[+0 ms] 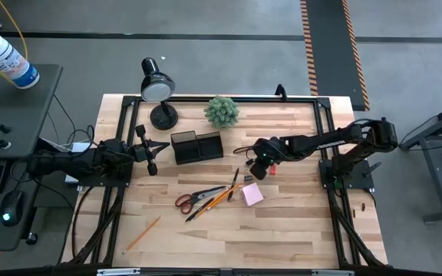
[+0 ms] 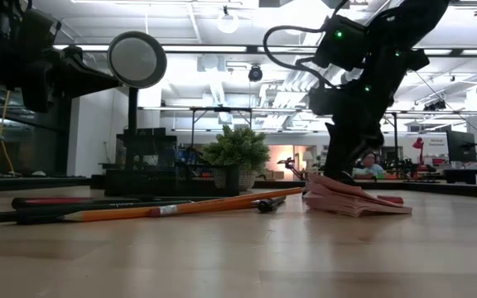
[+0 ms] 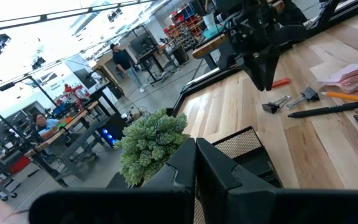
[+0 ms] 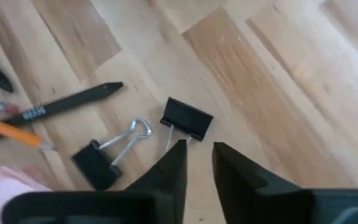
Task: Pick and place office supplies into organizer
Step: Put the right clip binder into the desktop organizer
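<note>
Above two binder clips (image 4: pixel 185 119), right claw (image 4: pixel 199 158) slightly open; pen (image 4: pixel 67 102) lettering unreadable.

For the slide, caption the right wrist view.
Right gripper, fingers slightly apart, poised above two black binder clips on the wooden table.

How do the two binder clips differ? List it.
The near clip lies just ahead of the right gripper; the far clip lies aside, nearer the pen. The far clip's silver handle loop shows plainly; the near clip's barely shows. Both are black, loose on the table.
</note>
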